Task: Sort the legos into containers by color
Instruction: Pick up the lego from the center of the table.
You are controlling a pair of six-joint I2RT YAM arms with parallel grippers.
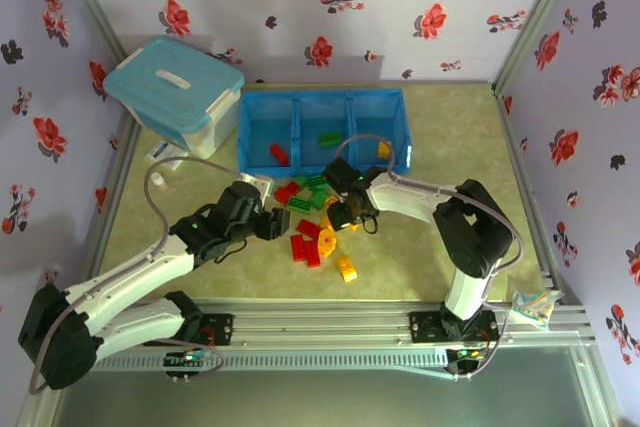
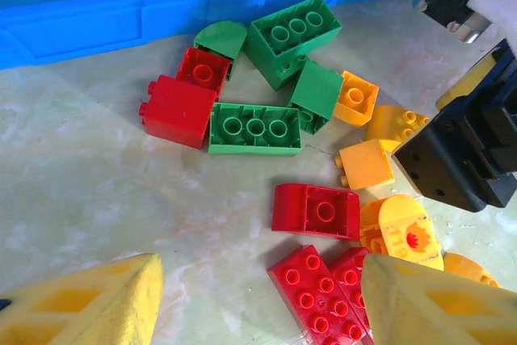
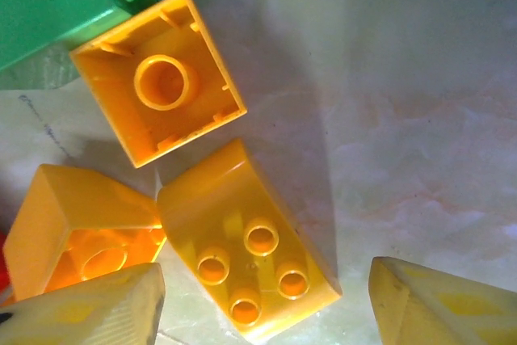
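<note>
Table [image 1: 450, 247]: tub [image 1: 175, 97] back-left; L gripper [image 2: 258, 305], R gripper [image 3: 266, 305] open, prob. empty, crowding legos [image 2: 254, 128].

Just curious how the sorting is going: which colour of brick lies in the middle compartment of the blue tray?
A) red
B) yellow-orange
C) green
C: seen from above, a green brick lies in the middle compartment of the blue tray. The red brick is in the left compartment and the yellow-orange brick is in the right one.
</note>
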